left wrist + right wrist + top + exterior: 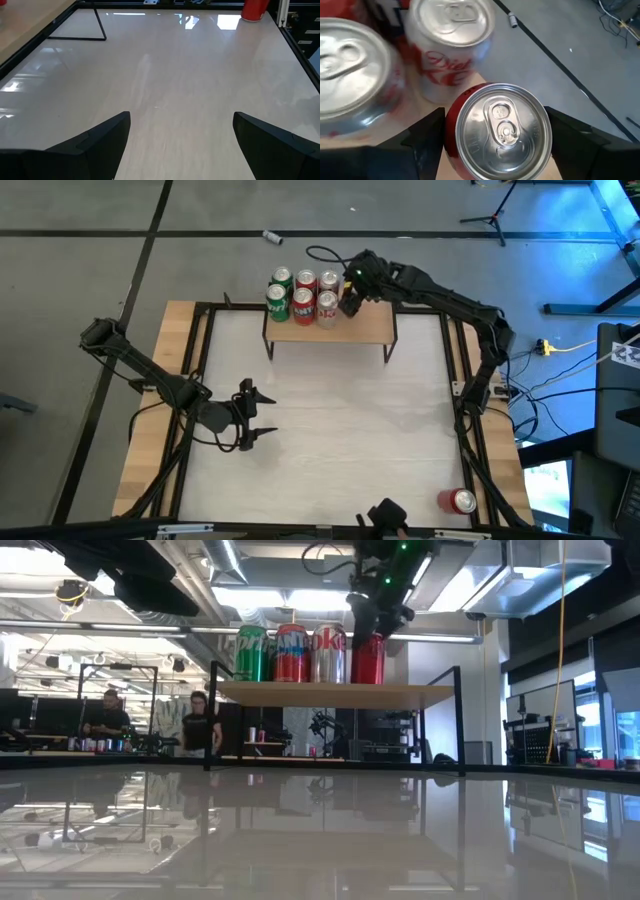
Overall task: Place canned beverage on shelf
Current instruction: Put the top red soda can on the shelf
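Red can (pixel 497 131) stands on the shelf (pixel 360 330) beside the others, between the right gripper's (pixel 352 296) spread fingers, so lift straight up without nudging neighbours; left gripper (pixel 252 417) waits spread over the tabletop (pixel 350 420).

We see the light-wood shelf (pixel 345 328) on black legs, carrying 6 upright cans (pixel 303 297) at its left end. 1 red can (pixel 461 501) stands far from the shelf.

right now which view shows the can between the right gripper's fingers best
The right wrist view: the red can fills it, lid up, between the right gripper fingers. The low view shows its side on the shelf; the high view hides it under the arm; the left wrist view misses it.
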Motion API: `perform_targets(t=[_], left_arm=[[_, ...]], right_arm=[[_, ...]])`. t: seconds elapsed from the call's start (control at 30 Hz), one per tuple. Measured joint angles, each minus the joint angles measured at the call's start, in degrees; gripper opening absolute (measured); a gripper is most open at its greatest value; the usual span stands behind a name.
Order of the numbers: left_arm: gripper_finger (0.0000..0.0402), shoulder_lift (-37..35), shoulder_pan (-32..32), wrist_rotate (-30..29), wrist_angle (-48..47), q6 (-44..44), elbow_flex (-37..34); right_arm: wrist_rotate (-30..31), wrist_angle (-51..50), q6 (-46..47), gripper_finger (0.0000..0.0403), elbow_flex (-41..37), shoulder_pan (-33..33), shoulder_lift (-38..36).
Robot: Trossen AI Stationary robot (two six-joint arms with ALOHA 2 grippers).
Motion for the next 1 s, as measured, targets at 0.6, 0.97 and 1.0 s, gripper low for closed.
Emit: perform_targets(t=[0.6,0.97,1.0], left_arm=[[0.0343,0.0,0.0,0.3,0.0,0.0,0.0],[0.0343,0.0,0.0,0.3,0.0,0.2,0.0],[0.0343,0.0,0.0,0.3,0.0,0.4,0.0]], right_arm=[[-0.9,3.4,-0.5,0.0334,0.1,-0.3,0.9],[-1.0,-0.2,-1.4,0.0335,4.4,0.5,0.8],[-0.8,-1.2,-1.4,0.0335,5.3,0.6,0.8]])
